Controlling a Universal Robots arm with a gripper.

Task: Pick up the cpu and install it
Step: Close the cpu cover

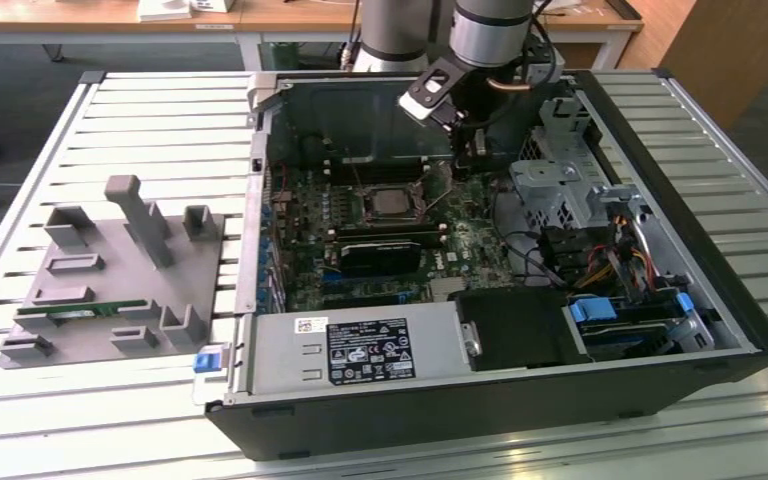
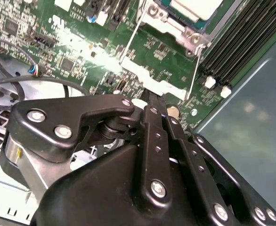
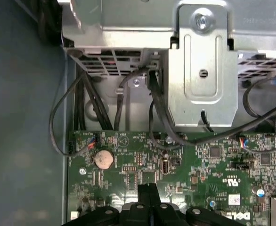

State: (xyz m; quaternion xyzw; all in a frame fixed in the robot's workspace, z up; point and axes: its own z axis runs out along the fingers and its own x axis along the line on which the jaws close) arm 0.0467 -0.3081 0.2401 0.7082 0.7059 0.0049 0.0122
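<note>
In the exterior view the arm hung down into the open PC case (image 1: pixel 491 425) on the slatted table (image 1: pixel 157 120), w/ the gripper (image 1: pixel 472 150) low over the green board (image 1: pixel 471 225), just to the exterior view's right of the socket. The cpu (image 1: pixel 391 203) sat in that socket, apart from the gripper. A grey rack (image 1: pixel 117 290) lay on the table outside the case. In the second wrist view the black fingers (image 2: pixel 157 136) were pressed together w/ nothing btwn them, tips nr a coin battery (image 2: pixel 174 111); the cpu's pale top showed inside its metal frame. In the first wrist view the tips met in a thin seam over the board, battery close by & a metal drive cage (image 3: pixel 199 70) beyond.
</note>
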